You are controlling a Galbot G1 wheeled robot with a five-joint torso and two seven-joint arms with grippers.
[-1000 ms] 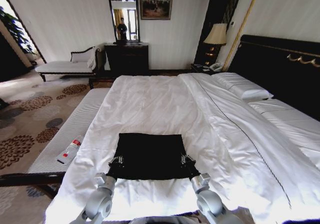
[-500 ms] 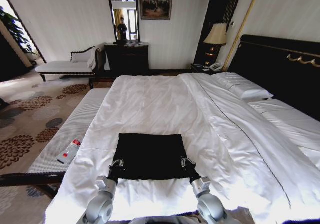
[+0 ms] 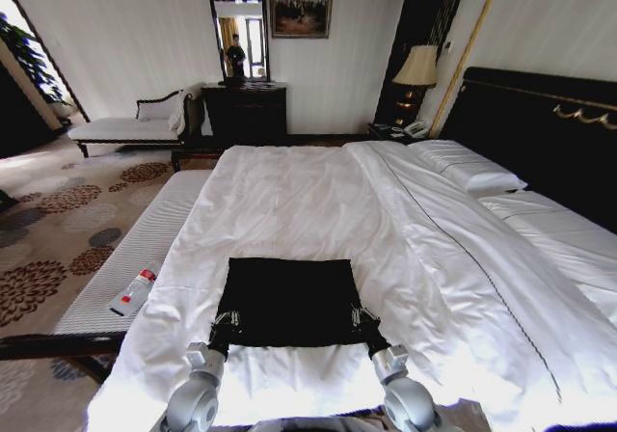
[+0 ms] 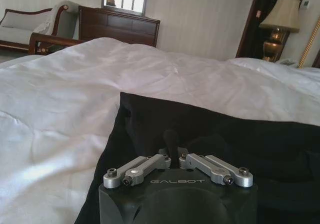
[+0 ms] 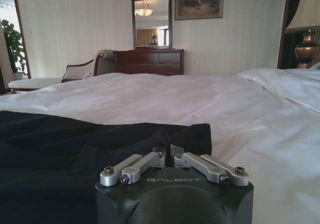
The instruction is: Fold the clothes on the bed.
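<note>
Currently the black T-shirt point(image 3: 287, 301) lies as a flat rectangle on the white duvet point(image 3: 318, 201) near the foot of the bed point(image 3: 540, 114). Left pincer point(image 3: 226, 322) is closed, pinching the shirt's near-left corner; right pincer point(image 3: 364, 318) is closed on the near-right corner. Both arms reach in from the near edge. A bottle point(image 3: 135, 290) lies on the striped bench point(image 3: 145, 249) to the left.

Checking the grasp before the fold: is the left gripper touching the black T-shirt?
Touching: in the left wrist view the left gripper is closed on the T-shirt hem.
</note>
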